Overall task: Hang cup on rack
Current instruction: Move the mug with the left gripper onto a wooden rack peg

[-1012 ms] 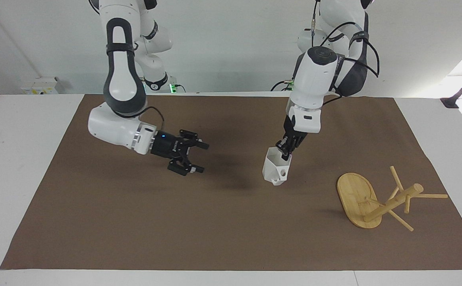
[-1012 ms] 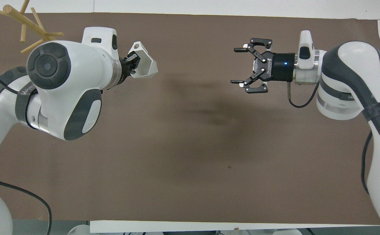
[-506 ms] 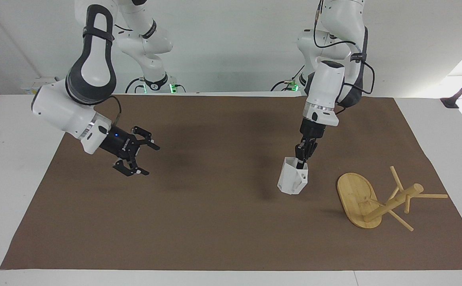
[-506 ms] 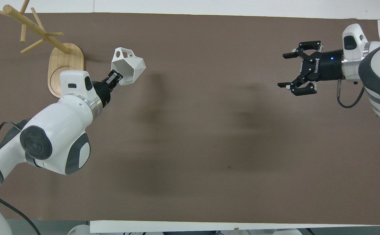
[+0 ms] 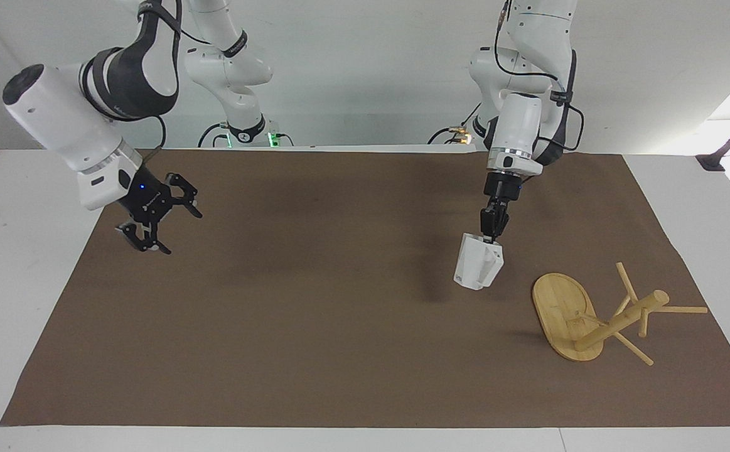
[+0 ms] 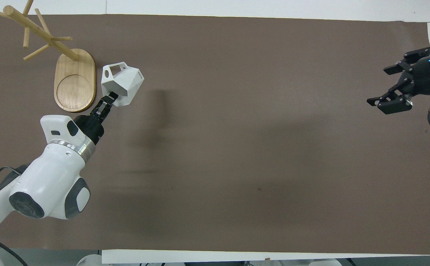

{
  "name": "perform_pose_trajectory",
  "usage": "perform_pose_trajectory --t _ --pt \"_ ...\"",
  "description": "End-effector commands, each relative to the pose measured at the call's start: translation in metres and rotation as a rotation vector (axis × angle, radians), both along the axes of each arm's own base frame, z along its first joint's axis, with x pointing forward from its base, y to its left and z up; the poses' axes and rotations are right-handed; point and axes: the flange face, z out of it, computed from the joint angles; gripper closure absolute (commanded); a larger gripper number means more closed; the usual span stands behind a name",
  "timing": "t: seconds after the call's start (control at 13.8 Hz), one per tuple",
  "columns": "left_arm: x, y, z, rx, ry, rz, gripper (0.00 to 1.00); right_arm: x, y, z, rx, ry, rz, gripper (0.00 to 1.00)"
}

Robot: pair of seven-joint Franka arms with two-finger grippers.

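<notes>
The white faceted cup [image 5: 479,270] hangs from my left gripper [image 5: 489,237], which is shut on its rim and holds it tilted above the brown mat. In the overhead view the cup [image 6: 124,83] is beside the rack's oval base, its boxy handle turned toward the rack, and the left gripper [image 6: 112,98] is at its rim. The bamboo rack [image 5: 590,320] stands at the left arm's end of the table, apart from the cup; its post and pegs [image 6: 33,29] are bare. My right gripper [image 5: 179,232] is open and empty over the mat's edge at the right arm's end, and it also shows in the overhead view [image 6: 379,85].
A brown mat [image 5: 314,339] covers most of the white table [image 5: 19,207]. Only the cup, the rack and the arms are over it.
My left gripper has carried the cup from the table's middle toward the rack and turned it. My right arm has drawn back to its own end of the table, still open.
</notes>
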Motion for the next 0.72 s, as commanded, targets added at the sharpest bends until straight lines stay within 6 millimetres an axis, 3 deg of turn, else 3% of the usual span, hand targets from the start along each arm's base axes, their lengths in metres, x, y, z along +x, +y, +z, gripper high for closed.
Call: perform_pose_trajectory --t 0.0,0.22,0.36,0.65 --pt "0.054 0.016 0.012 0.029 -0.051 0.027 1.0 -0.009 -0.019 0.029 -0.045 0.113 -0.229 0.01" --pt "0.084 0.019 -0.014 0.047 -0.025 0.039 1.0 -0.028 -0.02 0.053 -0.2 0.258 -0.571 0.01" --pt "0.095 0.022 -0.015 0.06 -0.032 0.034 1.0 -0.037 -0.035 0.051 -0.205 0.337 -0.754 0.01" --pt "0.098 0.028 -0.016 0.049 -0.01 0.059 1.0 -0.059 -0.032 0.06 -0.192 0.382 -0.884 0.01"
